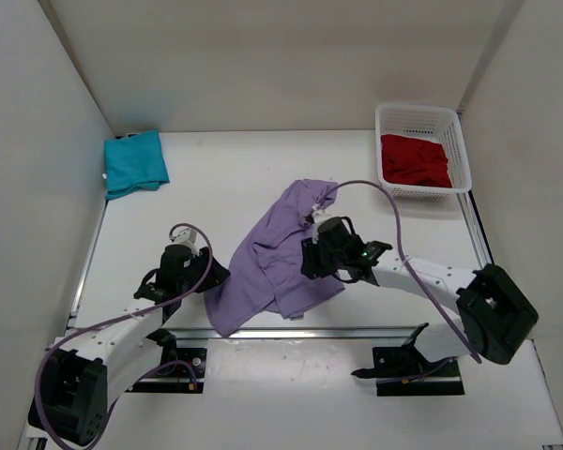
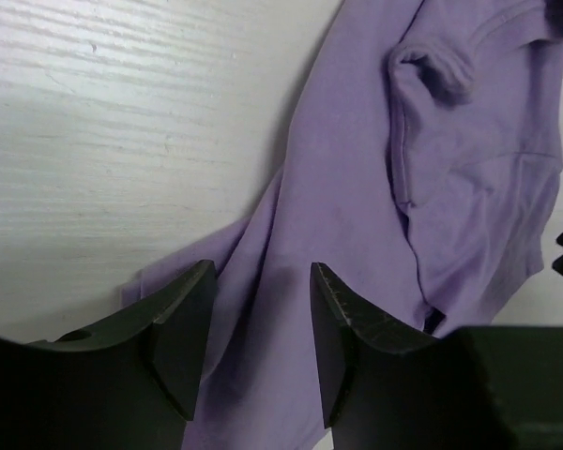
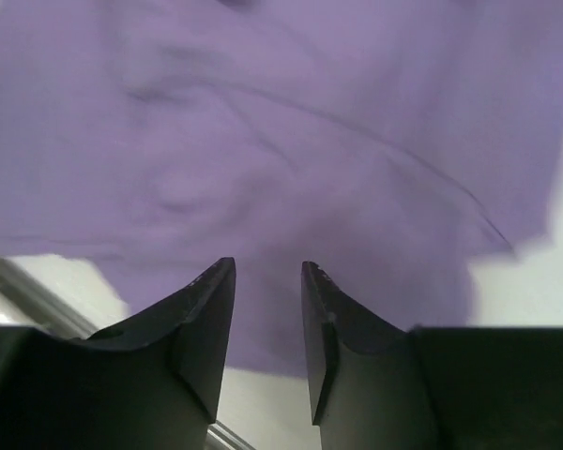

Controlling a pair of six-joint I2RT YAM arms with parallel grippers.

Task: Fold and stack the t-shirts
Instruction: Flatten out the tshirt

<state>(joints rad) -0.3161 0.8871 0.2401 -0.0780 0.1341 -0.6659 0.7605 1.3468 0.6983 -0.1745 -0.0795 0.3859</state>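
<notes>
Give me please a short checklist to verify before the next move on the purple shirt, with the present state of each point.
1. Lavender t-shirt lies flat: not ok, it is crumpled, with folds and a bunched part at its far end.
2. Left gripper free of cloth: ok, jaws apart over the shirt's edge, nothing between them.
3. Right gripper free of cloth: ok, jaws apart above the shirt, gap empty.
4. Teal t-shirt out of the way: ok, folded in the far left corner.
5. Red t-shirt out of the way: ok, inside the white basket.
6. Shirt fully on the table: cannot tell, its near edge reaches the rail.
</notes>
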